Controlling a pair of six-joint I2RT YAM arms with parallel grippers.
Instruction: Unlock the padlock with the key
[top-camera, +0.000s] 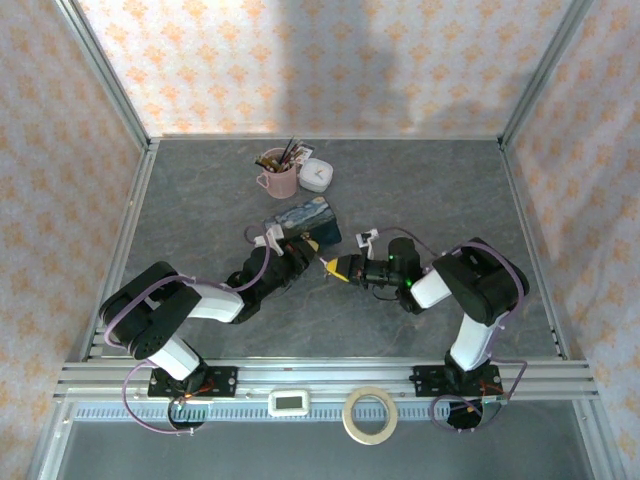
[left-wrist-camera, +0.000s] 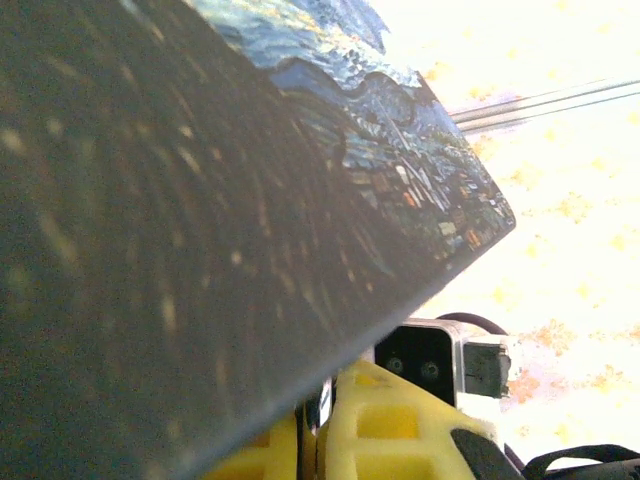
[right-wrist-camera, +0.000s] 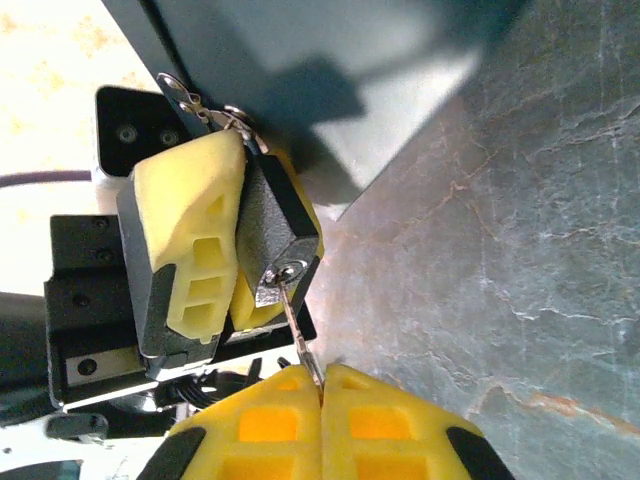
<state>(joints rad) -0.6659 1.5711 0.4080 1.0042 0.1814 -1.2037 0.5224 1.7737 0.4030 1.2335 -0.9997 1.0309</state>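
**Top view.**
- Left claw (top-camera: 302, 254) reaches in from the left, just in front of the blue tin (top-camera: 305, 222).
- Right claw (top-camera: 337, 268) reaches in from the right. The two sets of tips meet nose to nose above the grey table (top-camera: 200, 200).
- Padlock and key sit at that meeting point, too small to make out here.
- At the back stand a pink mug (top-camera: 278, 180) with brushes and, beside it, a white box (top-camera: 316, 174).
- On the front rail lie a tape roll (top-camera: 369, 415) and a white gadget (top-camera: 291, 402).

**Left wrist view.**
- The tin (left-wrist-camera: 250, 200) lies close across the lens, tilted.
- Left claw (left-wrist-camera: 312, 442) shows yellow fingers (left-wrist-camera: 400, 430) at the bottom edge, nearly together. A silvery sliver sits in the slit, too blurred to name.

**Right wrist view.**
- Padlock (right-wrist-camera: 272, 225) has a dark body and is pinched between the yellow fingers of the left claw (right-wrist-camera: 250, 190), keyhole end facing the right claw. Silver wire pokes out at its far end.
- Key (right-wrist-camera: 303, 345) has its thin blade nipped between the pressed-together tips of the right claw (right-wrist-camera: 322, 376). Its point sits in the keyhole.
- The padlock is just beyond the right claw's tips, joined to them by the key alone.
- The tin (right-wrist-camera: 300, 60) is just behind the padlock, with the table (right-wrist-camera: 520, 250) to the right.
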